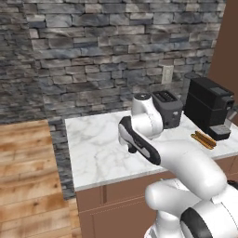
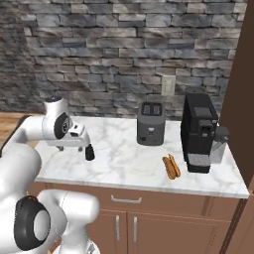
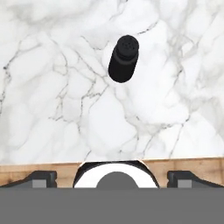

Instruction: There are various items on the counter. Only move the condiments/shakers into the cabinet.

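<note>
Above the counter point(image 3: 52, 87) the gripper point(image 3: 113, 178) hung with its jaws spread wide and empty, touching nothing, and the black shaker point(image 3: 124, 58) stood apart from it, straight ahead on the marble. Its fingertips showed near the hand view's lower edge. From the right base view, the arm point(image 2: 59, 126) folded low, its hand pointing down over the slab's near left part.
</note>
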Available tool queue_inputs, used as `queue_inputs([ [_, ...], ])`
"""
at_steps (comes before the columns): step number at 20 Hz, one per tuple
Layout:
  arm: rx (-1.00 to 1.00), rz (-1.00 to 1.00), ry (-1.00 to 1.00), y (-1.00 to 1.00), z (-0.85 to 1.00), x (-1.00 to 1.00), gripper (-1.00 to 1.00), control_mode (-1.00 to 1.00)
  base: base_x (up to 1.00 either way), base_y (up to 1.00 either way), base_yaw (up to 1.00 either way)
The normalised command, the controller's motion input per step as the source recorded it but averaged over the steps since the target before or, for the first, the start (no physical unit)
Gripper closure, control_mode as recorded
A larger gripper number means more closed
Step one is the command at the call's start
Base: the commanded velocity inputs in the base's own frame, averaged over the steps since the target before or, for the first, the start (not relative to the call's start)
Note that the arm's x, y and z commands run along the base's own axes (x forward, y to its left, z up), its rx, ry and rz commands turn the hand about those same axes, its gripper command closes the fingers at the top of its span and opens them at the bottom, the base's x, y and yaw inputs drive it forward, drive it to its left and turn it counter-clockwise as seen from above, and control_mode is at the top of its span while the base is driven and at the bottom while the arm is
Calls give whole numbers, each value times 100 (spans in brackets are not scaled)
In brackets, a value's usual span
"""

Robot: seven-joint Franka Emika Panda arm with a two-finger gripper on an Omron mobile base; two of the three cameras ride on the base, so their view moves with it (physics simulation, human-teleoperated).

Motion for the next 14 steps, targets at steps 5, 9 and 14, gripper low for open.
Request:
queue_inputs([
  [5,0,0,0,-17,-10,32,-100,-100,0,0,0],
  [9,0,0,-1,-21,-31,25,-100,-100,0,0,0],
  [14,0,0,-5,-4,-15,3,-100,-100,0,0,0],
])
